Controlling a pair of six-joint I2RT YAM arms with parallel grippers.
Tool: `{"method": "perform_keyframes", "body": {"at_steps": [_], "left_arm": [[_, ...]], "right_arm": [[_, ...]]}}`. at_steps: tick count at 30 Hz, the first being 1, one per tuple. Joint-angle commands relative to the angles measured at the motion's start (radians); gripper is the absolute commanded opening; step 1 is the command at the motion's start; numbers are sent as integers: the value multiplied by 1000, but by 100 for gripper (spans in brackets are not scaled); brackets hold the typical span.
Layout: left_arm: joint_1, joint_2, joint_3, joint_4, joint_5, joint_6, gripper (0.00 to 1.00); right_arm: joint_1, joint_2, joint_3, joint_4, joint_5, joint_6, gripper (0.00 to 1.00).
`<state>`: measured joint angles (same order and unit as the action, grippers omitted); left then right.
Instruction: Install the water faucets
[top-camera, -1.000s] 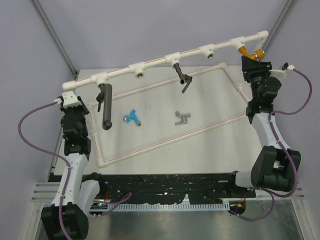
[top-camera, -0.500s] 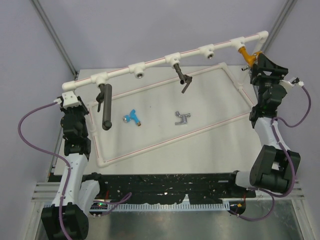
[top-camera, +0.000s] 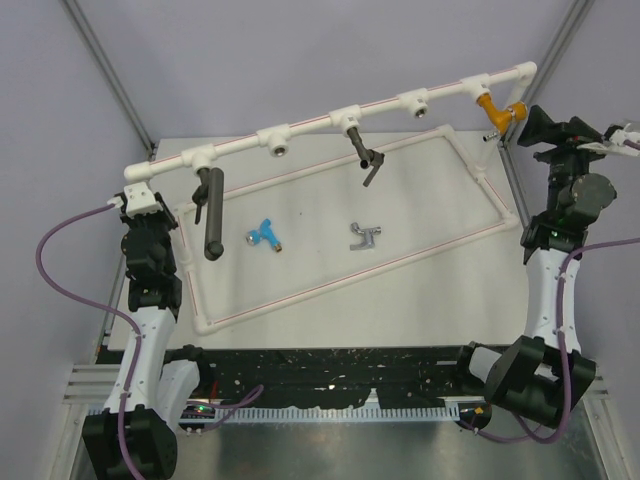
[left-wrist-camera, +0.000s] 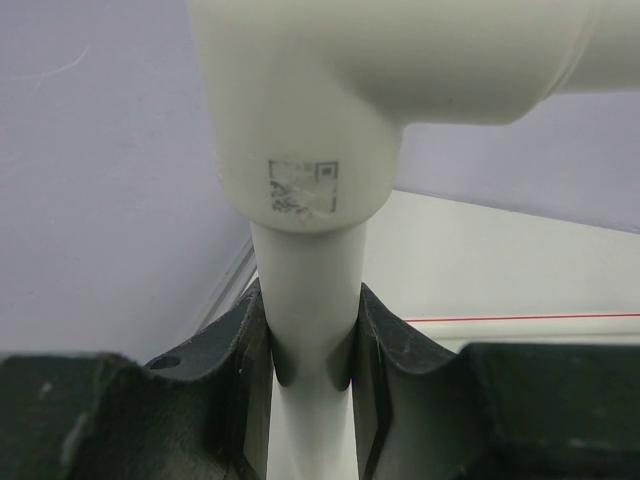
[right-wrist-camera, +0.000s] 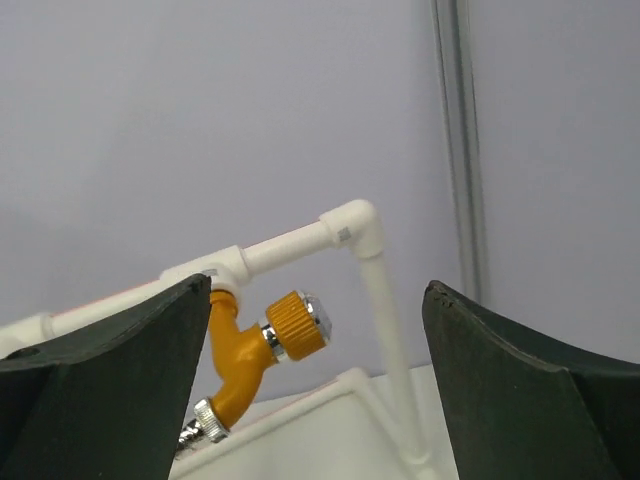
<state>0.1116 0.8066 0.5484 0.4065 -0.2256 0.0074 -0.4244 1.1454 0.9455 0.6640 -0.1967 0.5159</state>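
**The left tool (top-camera: 140, 203) clamps the white pipe (top-camera: 330, 113); the right tool (top-camera: 533, 125) stands apart**

Top view: the orange faucet (top-camera: 490, 107) hangs from the pipe's right end, just beside the right tool. The blue faucet (top-camera: 265, 233) and silver faucet (top-camera: 365, 236) lie apart on the desk (top-camera: 430, 270).

Left wrist: fingers (left-wrist-camera: 235, 340) are shut on the pipe's upright leg.

Right wrist: the orange faucet (right-wrist-camera: 240, 360) shows between the parted fingers (right-wrist-camera: 120, 370), touching neither.
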Motion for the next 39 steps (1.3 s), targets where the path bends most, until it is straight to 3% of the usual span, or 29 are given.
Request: {"method": "perform_keyframes", "body": {"at_steps": [1, 9, 14, 27, 39], "left_arm": [[-1, -24, 15, 94, -8, 32, 0], [-1, -18, 13, 97, -6, 32, 0], [-1, -20, 12, 97, -6, 31, 0], [-3, -24, 12, 95, -6, 34, 0], [-1, -24, 12, 95, -6, 34, 0]], "right_arm": [[15, -65, 75, -150, -112, -719, 91], [105, -104, 17, -322, -98, -1437, 93], [131, -96, -20, -328, -118, -1707, 94], [236, 31, 45, -274, -43, -1916, 93], [248, 74, 85, -165, -15, -1900, 90]]}}
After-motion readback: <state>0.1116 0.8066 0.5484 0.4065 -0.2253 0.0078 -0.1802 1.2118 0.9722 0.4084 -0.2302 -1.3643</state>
